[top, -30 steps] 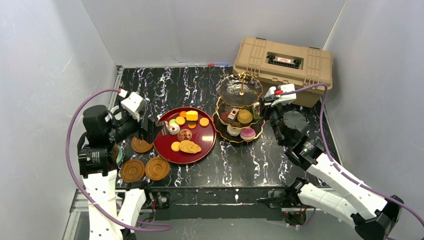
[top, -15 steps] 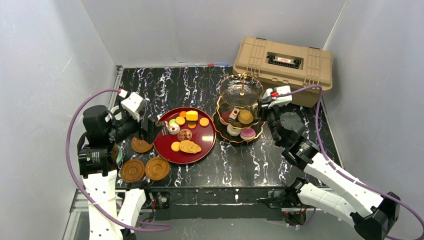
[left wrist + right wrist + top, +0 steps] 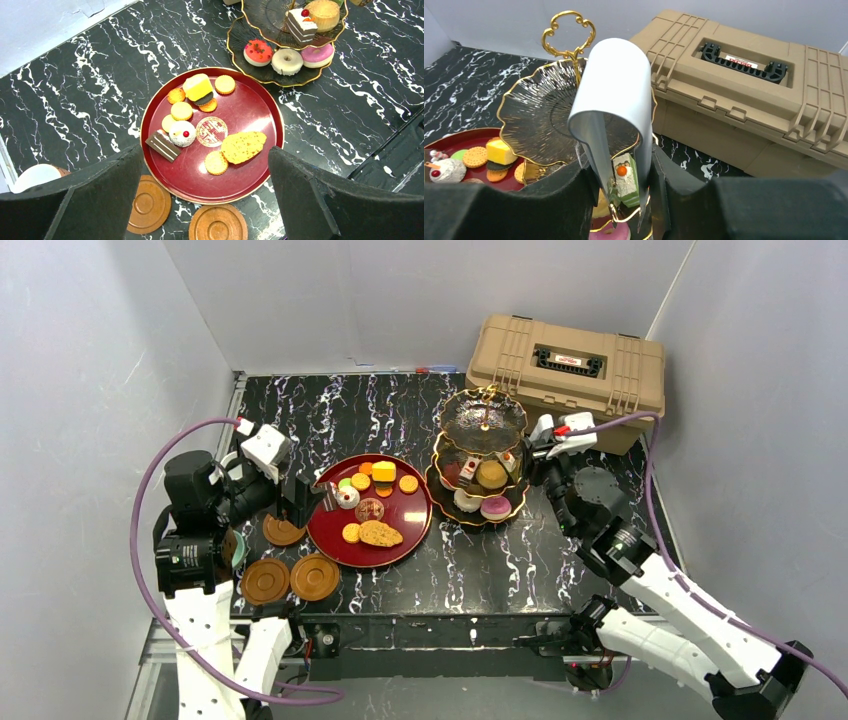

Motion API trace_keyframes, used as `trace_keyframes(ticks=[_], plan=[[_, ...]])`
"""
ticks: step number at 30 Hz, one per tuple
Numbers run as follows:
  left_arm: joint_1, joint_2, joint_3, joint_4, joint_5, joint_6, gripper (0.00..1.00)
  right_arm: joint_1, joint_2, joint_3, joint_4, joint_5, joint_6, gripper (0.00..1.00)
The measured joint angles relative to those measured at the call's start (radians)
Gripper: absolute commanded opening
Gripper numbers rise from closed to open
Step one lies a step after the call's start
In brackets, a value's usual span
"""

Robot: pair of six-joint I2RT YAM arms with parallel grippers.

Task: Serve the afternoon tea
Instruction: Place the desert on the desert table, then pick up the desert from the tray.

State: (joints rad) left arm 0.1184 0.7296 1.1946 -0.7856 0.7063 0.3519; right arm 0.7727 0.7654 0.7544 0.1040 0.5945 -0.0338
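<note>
Top external view, saucers (image 3: 315,577): two are laid at the marble table's (image 3: 470,560) near left edge, with a third just behind.
Left gripper (image 3: 204,152): held wide open over the red tray's (image 3: 245,115) left edge.
Stand (image 3: 534,115): set just right of the tray.
Right gripper (image 3: 619,172): closed on metal tongs (image 3: 614,85), whose tips flank a green cake (image 3: 626,182) at the middle tier's rim.
Tan case (image 3: 744,100): placed at the far right edge.
Open room: marble is left bare behind the tray.

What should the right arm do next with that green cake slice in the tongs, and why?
Probably ease the right gripper open a little so the tongs let go of the green cake slice. Their tips flank the slice low over the middle tier of the stand, under the top plate, so it looks placed.
</note>
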Motion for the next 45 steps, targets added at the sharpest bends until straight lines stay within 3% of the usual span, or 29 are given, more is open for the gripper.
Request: trace_keyframes(ticks=[7, 13, 21, 30, 35, 40, 45], plan=[[0.000, 0.000, 0.000, 0.000, 0.000, 0.000, 0.93, 0.000, -0.076, 0.085, -0.119, -0.059, 0.032, 0.40], [0.000, 0.000, 0.002, 0.000, 0.000, 0.000, 0.93, 0.000, -0.102, 0.157, -0.203, -0.156, 0.088, 0.20], [0.000, 0.000, 0.002, 0.000, -0.004, -0.009, 0.93, 0.000, -0.033, 0.166, -0.227, -0.331, 0.184, 0.12], [0.000, 0.015, 0.002, 0.000, -0.019, -0.034, 0.93, 0.033, 0.140, 0.170, -0.138, -0.456, 0.241, 0.10], [0.000, 0.041, 0.002, 0.000, -0.040, -0.063, 0.94, 0.164, 0.325, 0.275, -0.095, -0.448, 0.232, 0.11], [0.000, 0.089, 0.010, -0.001, -0.131, -0.121, 0.95, 0.278, 0.560, 0.443, -0.036, -0.430, 0.205, 0.15], [0.003, 0.214, 0.064, -0.014, -0.280, -0.162, 0.98, 0.295, 0.758, 0.496, 0.058, -0.426, 0.195, 0.16]])
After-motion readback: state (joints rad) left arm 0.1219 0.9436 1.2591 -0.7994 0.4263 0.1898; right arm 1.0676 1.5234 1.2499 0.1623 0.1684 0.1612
